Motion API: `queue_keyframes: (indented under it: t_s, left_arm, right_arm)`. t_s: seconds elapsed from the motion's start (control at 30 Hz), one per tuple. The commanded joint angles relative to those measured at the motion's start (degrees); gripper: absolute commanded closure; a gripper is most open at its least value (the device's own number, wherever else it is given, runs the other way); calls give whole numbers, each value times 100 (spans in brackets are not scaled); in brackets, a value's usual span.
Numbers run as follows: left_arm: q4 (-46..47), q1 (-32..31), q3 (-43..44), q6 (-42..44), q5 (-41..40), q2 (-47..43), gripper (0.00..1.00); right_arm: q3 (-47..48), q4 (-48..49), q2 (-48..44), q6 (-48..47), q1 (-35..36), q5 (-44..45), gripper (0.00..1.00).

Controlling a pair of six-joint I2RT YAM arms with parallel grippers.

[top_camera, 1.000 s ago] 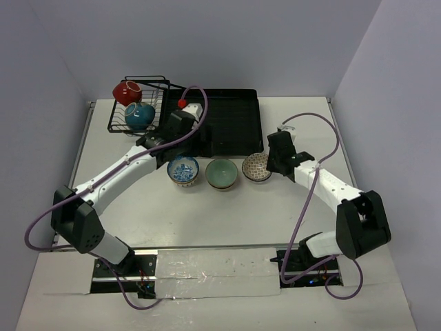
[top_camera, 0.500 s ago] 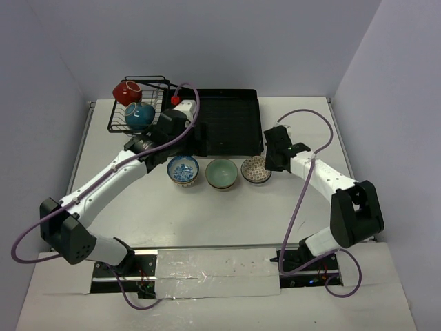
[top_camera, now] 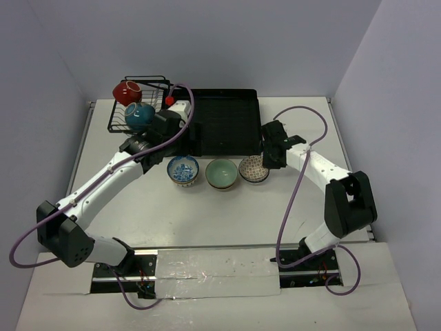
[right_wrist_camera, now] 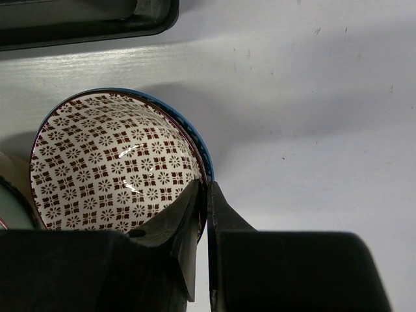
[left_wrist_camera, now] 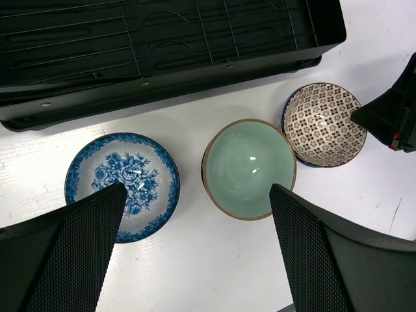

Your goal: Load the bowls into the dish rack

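Three bowls stand in a row on the table in front of the dish rack (top_camera: 227,124): a blue floral bowl (top_camera: 183,170), a pale green bowl (top_camera: 222,174) and a brown-patterned bowl (top_camera: 253,168). My right gripper (top_camera: 269,158) is shut on the patterned bowl's (right_wrist_camera: 110,169) right rim, one finger inside and one outside (right_wrist_camera: 203,195). The bowl still rests on the table. My left gripper (top_camera: 165,136) hangs open and empty above the floral bowl (left_wrist_camera: 123,175) and green bowl (left_wrist_camera: 247,169), its midpoint (left_wrist_camera: 198,190) over the gap between them.
The rack's wire basket (top_camera: 157,85) at the far left holds a red bowl (top_camera: 127,92) and a teal bowl (top_camera: 140,116). The rack's ridged tray (left_wrist_camera: 162,71) lies just behind the row of bowls. Purple cables arch over both arms.
My left arm has moved slightly left and up. My right gripper has stayed at the patterned bowl's rim, and the bowl has shifted slightly left.
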Motion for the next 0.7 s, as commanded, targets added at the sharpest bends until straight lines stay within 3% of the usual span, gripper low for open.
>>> queue_keyframes:
  t_s: [0.0, 0.47, 0.67]
  left_arm:
    - [204, 55, -58, 116, 95, -253, 3]
    - [292, 143, -173, 89, 236, -367, 3]
    - [310, 161, -208, 80, 254, -376, 3]
  right_arm:
    - [208, -439, 114, -106, 34, -13, 87]
    - [410, -720, 386, -141, -10, -109, 83]
    - [489, -764, 334, -123, -10, -39, 90]
